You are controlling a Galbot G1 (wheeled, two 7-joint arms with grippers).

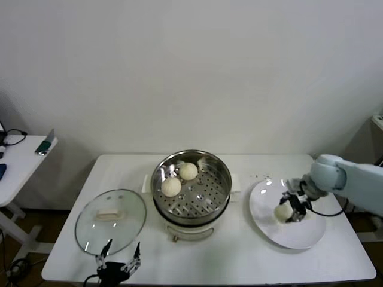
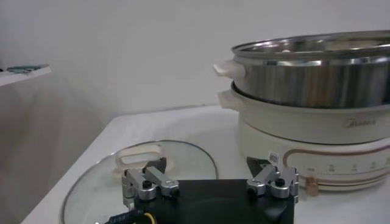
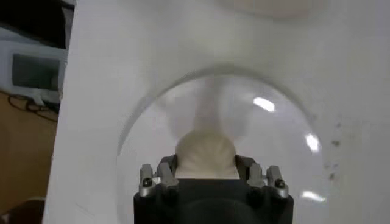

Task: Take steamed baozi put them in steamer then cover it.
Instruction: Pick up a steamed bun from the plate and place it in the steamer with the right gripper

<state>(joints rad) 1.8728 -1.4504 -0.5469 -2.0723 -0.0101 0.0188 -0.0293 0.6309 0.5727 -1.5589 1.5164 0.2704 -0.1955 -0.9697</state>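
A white table (image 1: pixel 239 251) is filling the head view, w/ a plain wall behind. At its centre the steamer (image 1: pixel 191 185) is sitting: a shiny round steel basket w/ a perforated bottom, on a cream-white pot base w/ side handles. Two smooth cream-white baozi (image 1: pixel 179 179) are lying inside, toward the far-left of the basket; the rest of the perforated floor is showing bare.

On the robot's right, a flat glossy white plate (image 1: pixel 299 236) is lying near the table's right edge, apart from the steamer. The right gripper (image 1: pixel 290 209) is reaching out over it, its fingers clenching a third baozi (image 3: pixel 206 155) from both sides; the bun is hanging in the air above the plate.

On the robot's left, the cover (image 1: pixel 111 221), a round clear glass lid w/ metal rim and cream bar handle, is lying flat on the table, just beside the steamer, not on it. The left gripper (image 1: pixel 118 257) is hovering at the table's near edge, right by the lid's near rim, fingers spread wide, grasping nothing. A strip of bare tabletop is running along the near edge btwn lid and plate.
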